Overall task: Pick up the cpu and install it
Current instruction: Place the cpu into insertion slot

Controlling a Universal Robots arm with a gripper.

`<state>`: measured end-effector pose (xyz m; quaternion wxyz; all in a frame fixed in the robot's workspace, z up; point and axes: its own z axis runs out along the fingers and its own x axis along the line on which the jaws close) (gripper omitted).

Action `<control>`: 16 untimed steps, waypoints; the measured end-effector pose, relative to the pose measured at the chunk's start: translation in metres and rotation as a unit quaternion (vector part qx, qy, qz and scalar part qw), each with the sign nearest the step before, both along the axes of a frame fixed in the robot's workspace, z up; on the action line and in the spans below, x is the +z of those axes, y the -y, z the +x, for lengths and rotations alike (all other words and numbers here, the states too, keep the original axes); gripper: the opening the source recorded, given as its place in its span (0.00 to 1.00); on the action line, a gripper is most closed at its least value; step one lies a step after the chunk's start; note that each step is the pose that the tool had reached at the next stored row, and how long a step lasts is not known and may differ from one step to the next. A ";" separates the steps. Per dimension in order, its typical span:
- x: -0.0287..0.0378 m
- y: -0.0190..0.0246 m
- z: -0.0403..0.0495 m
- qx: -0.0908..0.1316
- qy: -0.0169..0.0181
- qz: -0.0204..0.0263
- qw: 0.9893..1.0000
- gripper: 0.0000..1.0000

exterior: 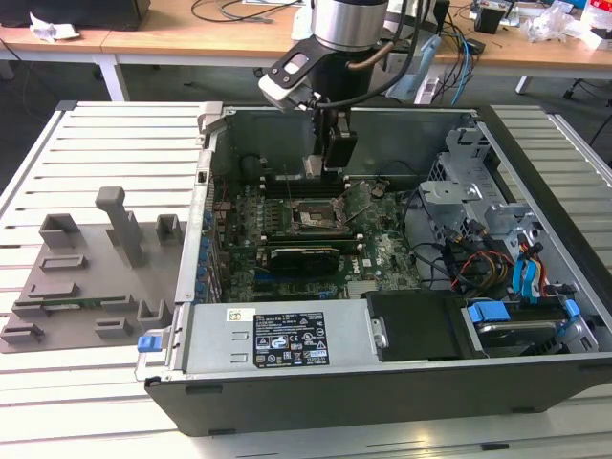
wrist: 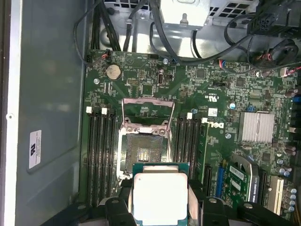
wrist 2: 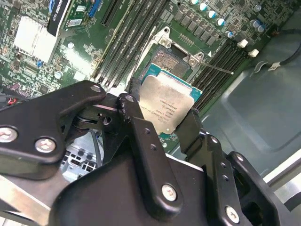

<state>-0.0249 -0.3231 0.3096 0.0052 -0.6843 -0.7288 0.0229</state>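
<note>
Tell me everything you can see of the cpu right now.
The cpu is a flat square chip: silvery-grey metal top with faint print, on a green board rim. The black pincer is shut on two opposite edges, holding it over the green motherboard, close to the open, empty silvery metal-framed socket. It is not seated; nothing else touches it.

Silvery cpu (wrist: 160, 197) with green rim, black jaws, green motherboard (wrist: 141, 89).
</note>
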 end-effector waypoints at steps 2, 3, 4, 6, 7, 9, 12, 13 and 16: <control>0.0000 0.0000 0.0000 0.000 0.000 0.000 1.000 0.55; 0.0000 0.0000 0.0000 0.000 0.000 0.000 1.000 0.55; 0.0000 0.0000 0.0000 0.000 0.000 0.000 1.000 0.55; -0.0005 0.0000 0.0000 0.000 0.000 0.000 1.000 0.55; -0.0015 0.0000 0.0000 0.000 0.000 0.000 1.000 0.55; -0.0047 0.0000 0.0000 0.000 0.000 0.000 1.000 0.55; -0.0098 0.0000 0.0000 0.000 0.000 0.000 1.000 0.55; -0.0111 0.0000 0.0000 0.000 0.000 0.000 1.000 0.55; -0.0154 0.0000 0.0000 0.000 0.000 0.000 1.000 0.55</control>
